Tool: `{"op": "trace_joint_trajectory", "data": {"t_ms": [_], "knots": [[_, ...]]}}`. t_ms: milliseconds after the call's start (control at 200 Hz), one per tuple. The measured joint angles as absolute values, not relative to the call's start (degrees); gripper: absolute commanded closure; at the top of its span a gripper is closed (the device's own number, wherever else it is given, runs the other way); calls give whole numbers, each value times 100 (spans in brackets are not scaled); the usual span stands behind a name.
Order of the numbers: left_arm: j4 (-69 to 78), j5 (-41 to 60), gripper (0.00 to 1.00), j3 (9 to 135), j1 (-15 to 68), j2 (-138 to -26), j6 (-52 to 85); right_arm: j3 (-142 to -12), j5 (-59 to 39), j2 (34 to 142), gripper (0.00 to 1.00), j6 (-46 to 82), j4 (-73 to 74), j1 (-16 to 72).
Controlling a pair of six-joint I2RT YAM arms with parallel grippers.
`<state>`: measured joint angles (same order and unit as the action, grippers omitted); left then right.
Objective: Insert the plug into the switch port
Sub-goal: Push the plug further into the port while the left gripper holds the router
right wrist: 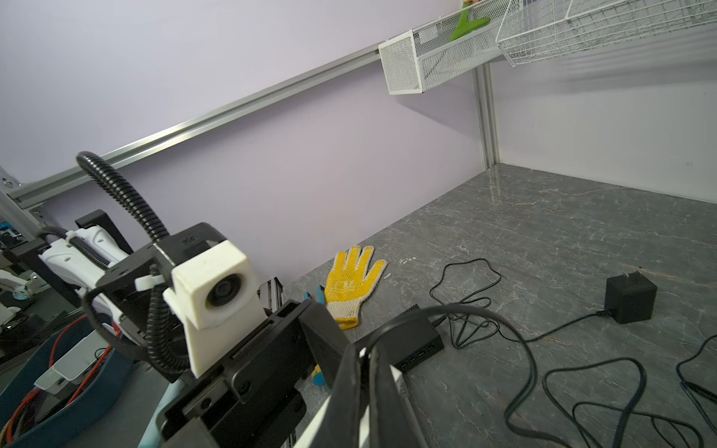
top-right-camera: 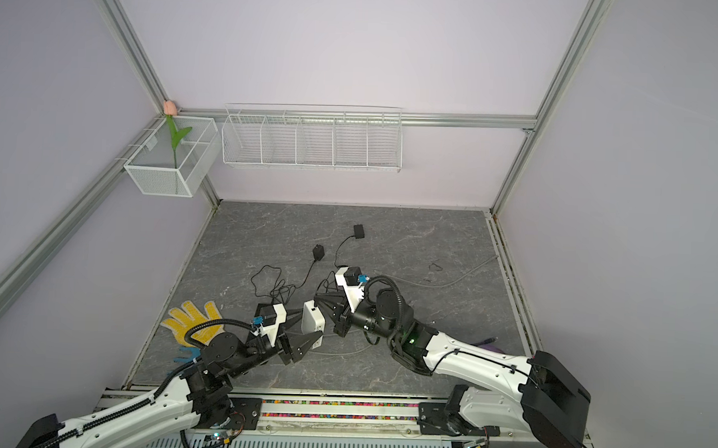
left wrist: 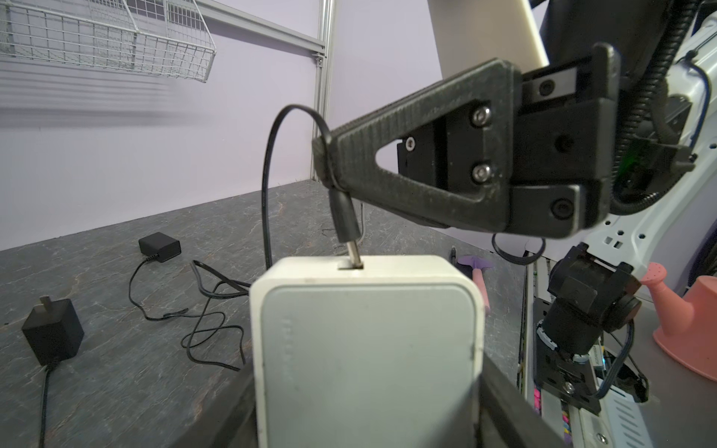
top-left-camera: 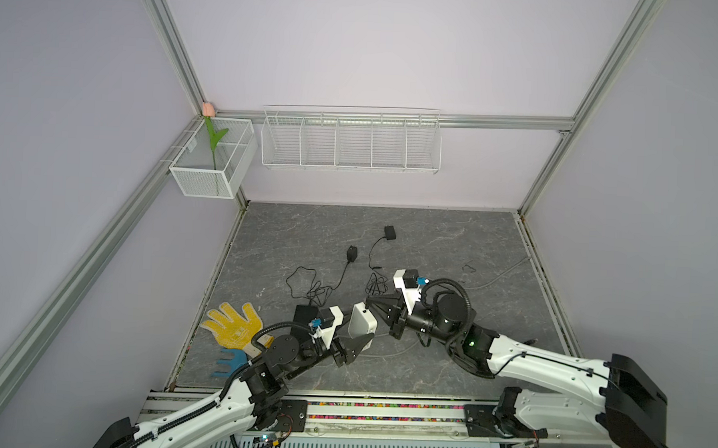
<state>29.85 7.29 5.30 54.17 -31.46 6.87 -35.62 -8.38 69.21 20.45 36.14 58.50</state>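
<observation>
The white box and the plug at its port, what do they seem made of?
White box: likely matte plastic, smooth, with rounded moulded corners. Plug: black sleeve looks rubbery or plastic; its bare tip looks like metal, grey and shiny.

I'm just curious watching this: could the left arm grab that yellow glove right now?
Probably not yet. The yellow glove lies close by the left arm, but its jaws hold the white switch while the right arm's jaws hold the plug at its port.
</observation>
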Motion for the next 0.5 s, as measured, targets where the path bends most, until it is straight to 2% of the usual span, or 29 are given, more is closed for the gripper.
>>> {"op": "trace_joint_trajectory", "data": {"t_ms": [500], "knots": [[2808, 659, 100, 528, 5448, -3144, 683, -3618, -703, 7087, 94, 2010, 3439, 5861]]}}
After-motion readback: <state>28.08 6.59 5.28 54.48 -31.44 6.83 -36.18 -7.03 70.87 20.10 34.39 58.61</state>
